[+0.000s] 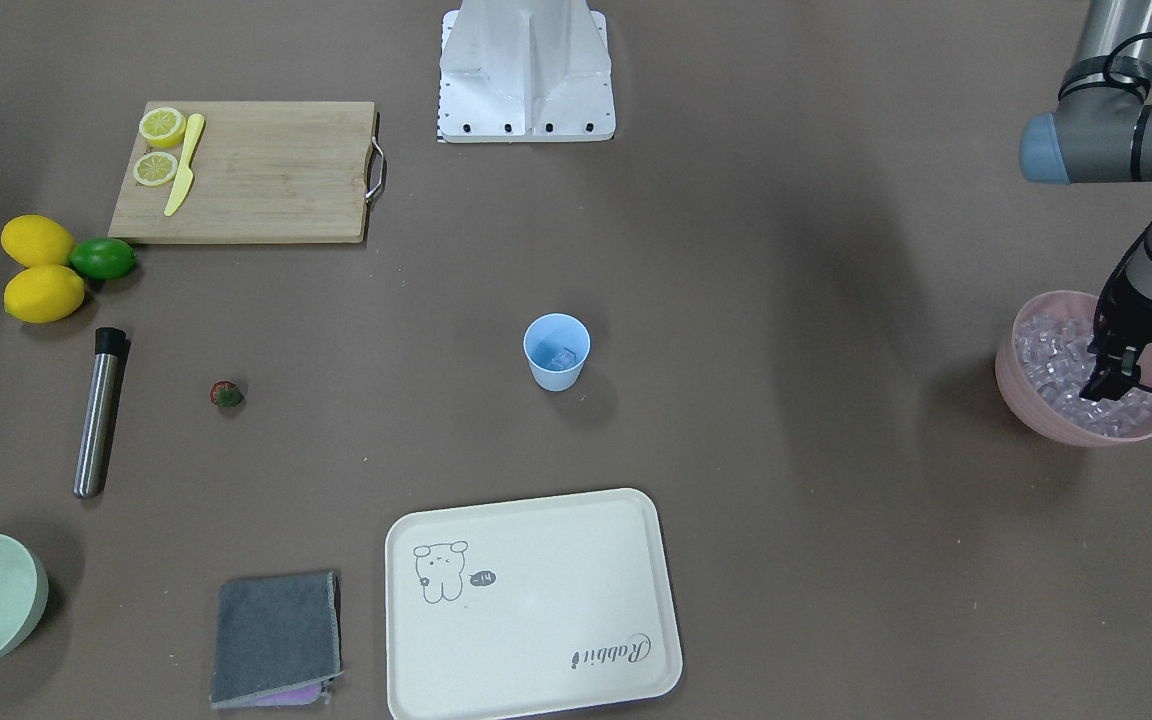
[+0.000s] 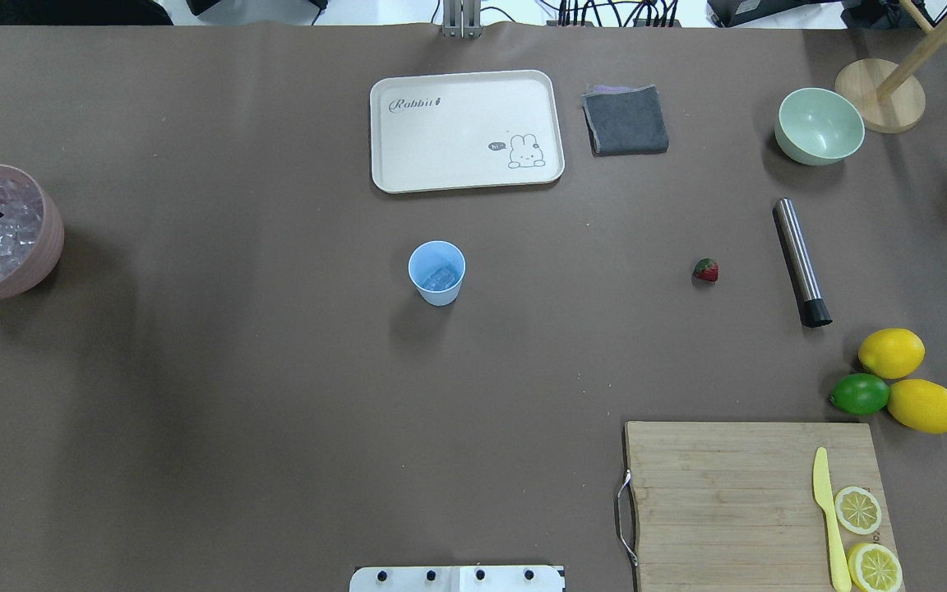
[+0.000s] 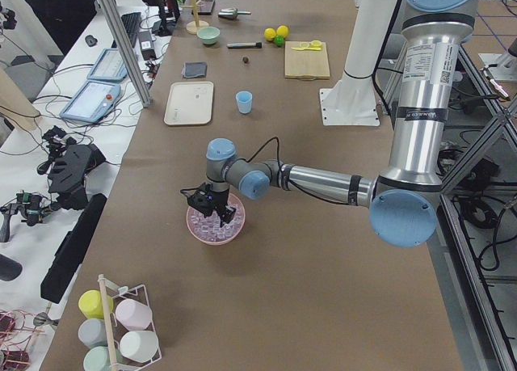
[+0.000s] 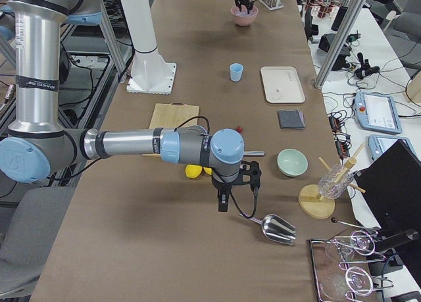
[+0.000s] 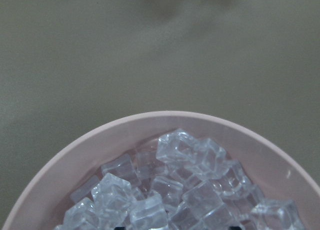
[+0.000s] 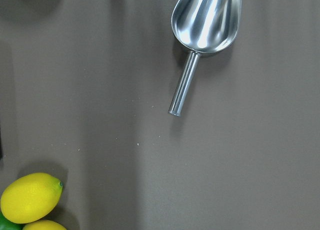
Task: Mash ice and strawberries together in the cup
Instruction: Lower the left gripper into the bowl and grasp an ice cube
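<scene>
Left gripper (image 1: 1106, 388), jaws seemingly parted, tips among small clear ice cubes (image 5: 185, 190) directly beneath it; small light-blue plastic cup (image 1: 556, 350) well apart, rightward.

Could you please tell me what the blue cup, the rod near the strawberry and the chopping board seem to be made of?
The cup looks like plastic: matte, evenly light blue, thin-walled. The rod seems brushed metal, given its silvery streaked sheen; its black cap could be rubber or plastic. The chopping board appears wooden, possibly bamboo, showing pale lengthwise grain.
</scene>
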